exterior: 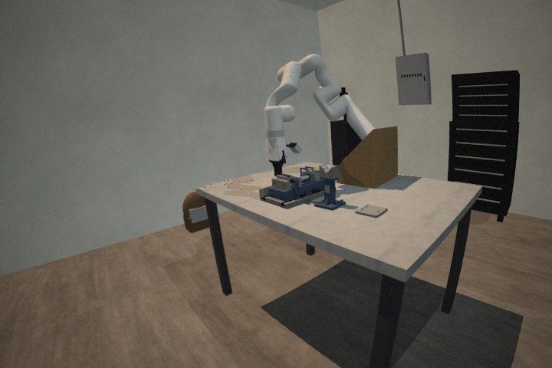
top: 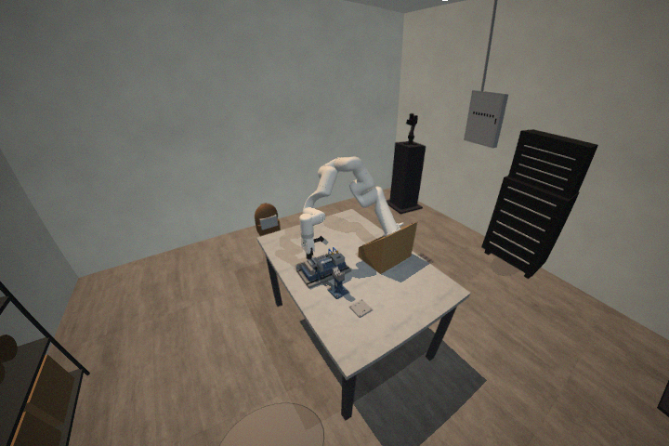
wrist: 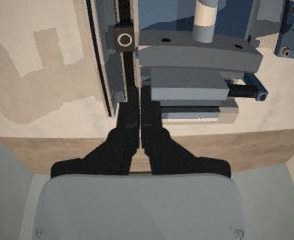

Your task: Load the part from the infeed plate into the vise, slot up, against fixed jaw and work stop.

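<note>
In the wrist view you see the gripper (wrist: 141,120) with its fingers pressed together on nothing, its tips at the end of the vise (wrist: 187,40), beside the part (wrist: 187,90), which lies between the jaws. The housing hides the bottom quarter; the infeed plate (exterior: 371,210) lies bare.
</note>
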